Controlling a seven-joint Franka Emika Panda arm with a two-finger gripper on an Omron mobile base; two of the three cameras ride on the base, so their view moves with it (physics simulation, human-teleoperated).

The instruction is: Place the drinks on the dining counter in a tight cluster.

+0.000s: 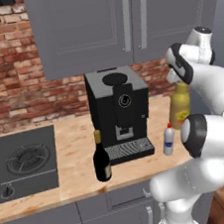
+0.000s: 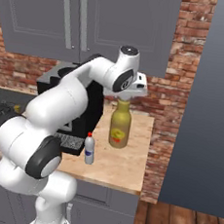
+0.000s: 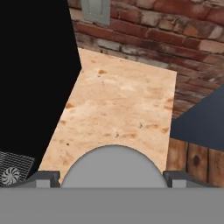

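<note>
Wooden counter (image 1: 78,143) below grey wall cabinets (image 1: 122,22), brick wall behind; black coffee machine (image 1: 120,110) at centre, stove (image 1: 23,163) at left. Dark wine bottle (image 1: 101,158) stands upright near the front edge, left of the machine's drip tray; small clear bottle (image 2: 89,149) with red cap stands right of the tray; fat yellow-olive bottle (image 2: 119,127) stands further back and right, near the wall. Gripper (image 2: 127,97) poised directly above this bottle, pointing down; in the hand view the grey cap (image 3: 113,168) lies between the two finger tips, jaws spread apart and nothing clamped, presumably aligned so for a descent onto the neck. All three drinks stand on this counter, none yet at the dining counter.
</note>
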